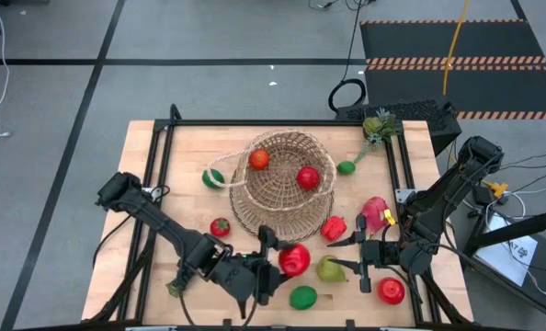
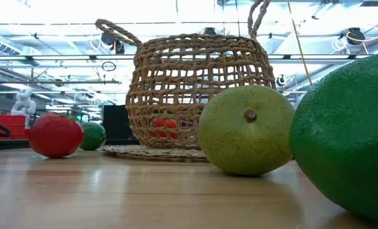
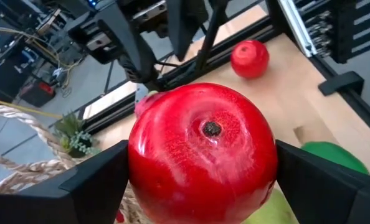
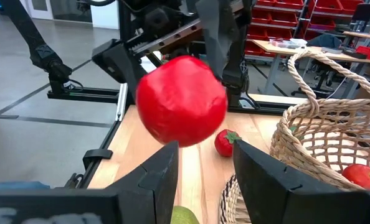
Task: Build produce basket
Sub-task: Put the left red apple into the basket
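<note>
Setting: a pale wooden table (image 1: 135,193) with a black frame is seen standing on grey floor, dark mats off at the far right.

Far-left bits: a green round lime (image 1: 212,178) is parked just beside the basket's left side, and a small red strawberry-ish fruit (image 1: 220,226) sits nearer the front.

Left gripper (image 1: 276,262): a big glossy red round fruit (image 3: 202,152) is clamped between its widely spread fingers (image 3: 79,193), held just off the basket's front rim.

Basket: the large round tan woven wicker basket (image 1: 287,188) is placed mid-table, with two red round fruits (image 1: 259,158) already inside.

Front middle: a green pear (image 1: 331,268) and a bright green round fruit (image 1: 302,297) are lying near each other.

Right of basket: a red pepper-like piece (image 1: 334,227), a pink dragon fruit (image 1: 376,213) and a small lime (image 1: 346,167) are scattered about.

Right gripper (image 1: 362,260): held empty just beside the pear, fingers partly apart, pointed at the held red fruit.

Front right: a red round fruit (image 1: 391,291) is left near the table edge.
</note>
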{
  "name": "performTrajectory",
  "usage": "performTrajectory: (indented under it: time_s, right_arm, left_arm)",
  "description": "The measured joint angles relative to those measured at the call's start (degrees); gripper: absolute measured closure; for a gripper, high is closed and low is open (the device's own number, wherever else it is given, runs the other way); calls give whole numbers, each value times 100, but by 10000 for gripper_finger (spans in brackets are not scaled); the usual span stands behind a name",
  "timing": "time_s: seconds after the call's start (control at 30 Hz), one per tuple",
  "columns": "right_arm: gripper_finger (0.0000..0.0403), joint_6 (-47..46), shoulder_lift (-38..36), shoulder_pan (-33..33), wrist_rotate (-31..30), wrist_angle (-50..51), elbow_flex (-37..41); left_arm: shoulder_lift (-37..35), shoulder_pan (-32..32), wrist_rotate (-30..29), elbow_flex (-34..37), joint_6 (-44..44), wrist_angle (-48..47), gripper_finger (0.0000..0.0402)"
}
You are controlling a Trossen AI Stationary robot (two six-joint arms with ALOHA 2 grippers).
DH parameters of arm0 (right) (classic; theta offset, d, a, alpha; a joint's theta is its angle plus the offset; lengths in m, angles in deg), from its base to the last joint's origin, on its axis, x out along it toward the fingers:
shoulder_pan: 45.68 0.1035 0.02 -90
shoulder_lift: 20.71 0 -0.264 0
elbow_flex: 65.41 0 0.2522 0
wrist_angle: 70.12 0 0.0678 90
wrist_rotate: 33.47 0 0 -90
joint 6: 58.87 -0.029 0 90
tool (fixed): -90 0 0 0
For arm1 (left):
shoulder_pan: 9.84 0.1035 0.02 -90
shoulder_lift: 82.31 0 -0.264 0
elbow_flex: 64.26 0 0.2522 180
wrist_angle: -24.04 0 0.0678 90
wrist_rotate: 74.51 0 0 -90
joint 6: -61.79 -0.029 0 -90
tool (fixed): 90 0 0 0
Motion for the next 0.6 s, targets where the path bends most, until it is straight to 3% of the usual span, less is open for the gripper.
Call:
performTrajectory:
  time_s: [0.43,0.6]
  right_arm:
    - [255,-145,5,0,0,8,-2]
    - [255,-168,7,0,0,46,-2]
  left_arm:
    - [-171,-15,-229,-20,1038,-101,39]
    - [-480,-84,-230,-20,1744,-849,43]
